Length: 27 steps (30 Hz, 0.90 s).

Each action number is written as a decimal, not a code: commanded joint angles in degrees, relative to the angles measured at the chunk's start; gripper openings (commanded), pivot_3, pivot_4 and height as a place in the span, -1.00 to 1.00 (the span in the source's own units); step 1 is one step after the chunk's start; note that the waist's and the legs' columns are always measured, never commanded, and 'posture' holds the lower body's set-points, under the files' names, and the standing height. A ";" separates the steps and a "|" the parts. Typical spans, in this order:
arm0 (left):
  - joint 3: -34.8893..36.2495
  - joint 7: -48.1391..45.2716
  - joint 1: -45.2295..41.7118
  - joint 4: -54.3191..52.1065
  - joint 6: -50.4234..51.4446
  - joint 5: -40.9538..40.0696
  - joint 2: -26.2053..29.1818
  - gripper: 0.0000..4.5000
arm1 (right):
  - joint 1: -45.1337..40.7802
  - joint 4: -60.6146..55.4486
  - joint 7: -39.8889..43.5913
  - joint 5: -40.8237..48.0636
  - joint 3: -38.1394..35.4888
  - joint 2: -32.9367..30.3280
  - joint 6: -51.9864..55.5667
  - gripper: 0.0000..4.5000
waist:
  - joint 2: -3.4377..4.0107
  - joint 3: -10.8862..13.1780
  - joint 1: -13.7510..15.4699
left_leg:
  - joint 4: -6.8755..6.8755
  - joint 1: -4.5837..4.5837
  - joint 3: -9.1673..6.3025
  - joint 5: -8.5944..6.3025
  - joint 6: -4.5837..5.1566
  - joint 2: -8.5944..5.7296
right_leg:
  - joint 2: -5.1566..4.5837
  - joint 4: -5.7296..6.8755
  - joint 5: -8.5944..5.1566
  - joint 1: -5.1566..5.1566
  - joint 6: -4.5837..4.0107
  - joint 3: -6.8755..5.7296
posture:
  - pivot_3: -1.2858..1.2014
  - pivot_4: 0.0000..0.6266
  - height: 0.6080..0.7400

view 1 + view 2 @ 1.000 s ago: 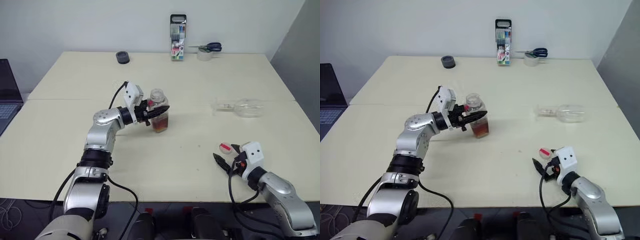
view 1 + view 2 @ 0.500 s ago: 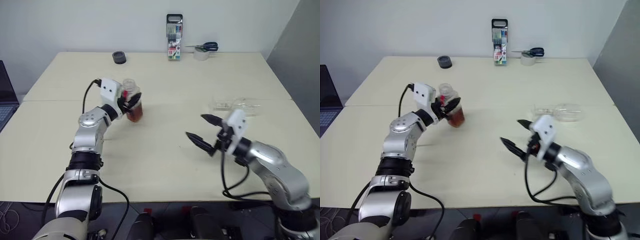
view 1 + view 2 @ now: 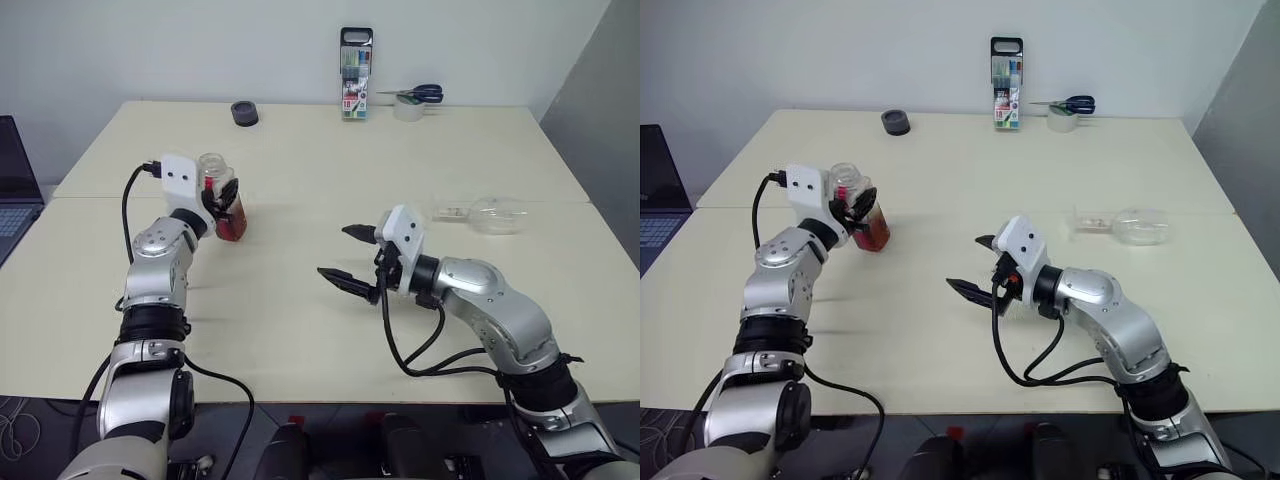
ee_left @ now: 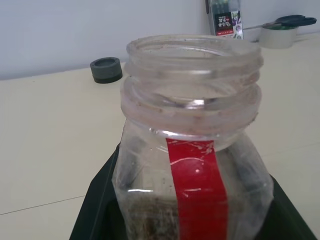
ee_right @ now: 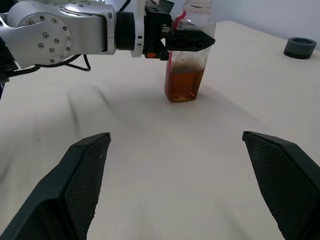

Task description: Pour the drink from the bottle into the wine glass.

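A: Bottle (image 3: 228,205) upright, uncapped, left pincer (image 3: 222,198) clamped on it, left-centre of frame.

B: Glass (image 3: 480,214)?

A: Lying on its side, right on the surface (image 3: 300,150). Right pincer (image 3: 352,255) splayed, empty. Drink (image 5: 183,85) unpoured, glass needs righting first.

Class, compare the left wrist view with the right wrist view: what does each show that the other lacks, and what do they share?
Left wrist view alone: the bottle's open mouth, the marker pack, scissors and tape roll.
Right wrist view alone: the drink and the open right end effector.
Shared: the bottle, the left end effector shut on it, and the dark round object.
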 commanded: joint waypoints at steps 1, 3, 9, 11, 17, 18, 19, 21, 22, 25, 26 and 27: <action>1.68 0.38 0.19 -0.25 -2.11 -1.26 -0.19 -0.25 | -1.84 -0.61 0.61 -1.01 0.23 0.91 -1.89 1.00 | 0.00 0.00 -0.01 | 0.01 0.00 0.00 0.00 0.00 0.00 | 0.00 0.00 0.00 0.00 0.00 0.00 | 0.03 -0.52 1.00; 1.83 0.89 0.59 0.44 -2.18 -1.00 -0.41 -0.25 | -2.06 -0.29 0.54 -1.55 0.60 1.50 -2.06 1.00 | 0.00 0.00 0.00 | 0.02 0.00 0.01 0.00 0.00 0.00 | 0.00 0.00 0.00 0.00 0.00 0.01 | 0.03 -0.52 1.00; 1.78 0.26 1.05 1.33 -2.05 -1.45 -0.89 0.07 | -1.85 -0.21 0.62 -2.51 1.03 2.52 -2.42 1.00 | -0.01 -0.02 0.00 | 0.02 0.00 -0.01 -0.03 0.05 -0.01 | 0.00 0.02 0.00 0.00 0.00 0.00 | 0.03 -0.52 1.00; 1.54 -0.07 1.32 1.15 -2.17 -1.51 -0.97 0.31 | -1.75 -0.40 0.56 -2.66 1.04 2.69 -2.36 1.00 | -0.01 -0.02 0.00 | 0.03 0.00 -0.01 -0.03 0.05 -0.01 | 0.00 0.02 0.00 0.00 0.00 0.00 | 0.03 -0.52 1.00; 1.29 -0.41 2.16 0.49 -2.46 -1.64 -1.07 1.00 | -1.39 -1.05 0.49 -2.94 1.08 3.15 -2.03 1.00 | -0.01 -0.02 -0.09 | 0.03 0.01 -0.01 -0.03 0.05 0.00 | 0.01 0.02 0.00 0.00 0.00 -0.01 | 0.03 -0.52 1.00; 1.26 -0.41 2.42 0.43 -2.59 -1.62 -1.10 1.00 | -1.27 -1.17 0.45 -3.03 1.17 3.22 -2.01 1.00 | -0.01 -0.02 -0.07 | 0.03 0.00 -0.02 -0.03 0.05 0.00 | 0.01 0.02 0.00 0.00 0.00 -0.01 | 0.03 -0.52 1.00; 1.25 -0.37 2.66 0.42 -2.73 -1.56 -1.12 1.00 | -1.17 -1.23 0.46 -3.19 1.30 3.27 -2.06 1.00 | -0.01 -0.02 -0.07 | 0.03 0.00 -0.03 -0.03 0.05 0.00 | 0.01 0.02 0.00 0.00 0.00 -0.01 | 0.03 -0.52 1.00; 1.37 -0.14 3.08 0.43 -2.96 -1.51 -1.16 1.00 | -0.97 -1.33 0.40 -3.51 1.56 3.39 -2.15 1.00 | -0.01 -0.02 -0.08 | 0.03 0.00 -0.01 -0.04 0.06 -0.01 | 0.00 0.02 0.00 0.00 0.00 0.00 | 0.03 -0.52 1.00; 1.40 -0.09 3.24 0.45 -3.04 -1.49 -1.15 1.00 | -0.89 -1.38 0.36 -3.64 1.64 3.49 -2.15 1.00 | -0.01 -0.02 -0.09 | 0.03 0.00 -0.01 -0.04 0.06 0.00 | 0.00 0.02 0.00 0.00 0.00 0.00 | 0.03 -0.52 1.00; 1.22 -0.12 3.72 0.87 -3.85 -1.12 -1.05 1.00 | -0.77 -1.30 0.29 -4.02 1.88 3.84 -2.20 1.00 | -0.01 -0.02 -0.12 | 0.03 0.00 -0.02 -0.04 0.06 0.00 | 0.00 0.02 0.00 0.00 0.00 0.00 | 0.03 -0.52 1.00; 1.17 -0.17 3.88 1.16 -4.19 -0.99 -1.02 1.00 | -0.75 -1.22 0.26 -4.14 1.96 3.93 -2.25 1.00 | -0.01 -0.02 -0.11 | 0.03 0.00 -0.02 -0.04 0.06 0.00 | 0.01 0.02 0.00 0.00 0.00 -0.01 | 0.03 -0.52 1.00; 1.07 -0.24 4.07 1.59 -4.61 -0.79 -0.98 1.00 | -0.71 -1.07 0.13 -4.38 2.07 4.05 -2.41 1.00 | -0.01 -0.02 -0.10 | 0.03 0.00 -0.03 -0.04 0.06 0.00 | 0.00 0.01 0.00 0.00 0.00 -0.01 | 0.03 -0.52 1.00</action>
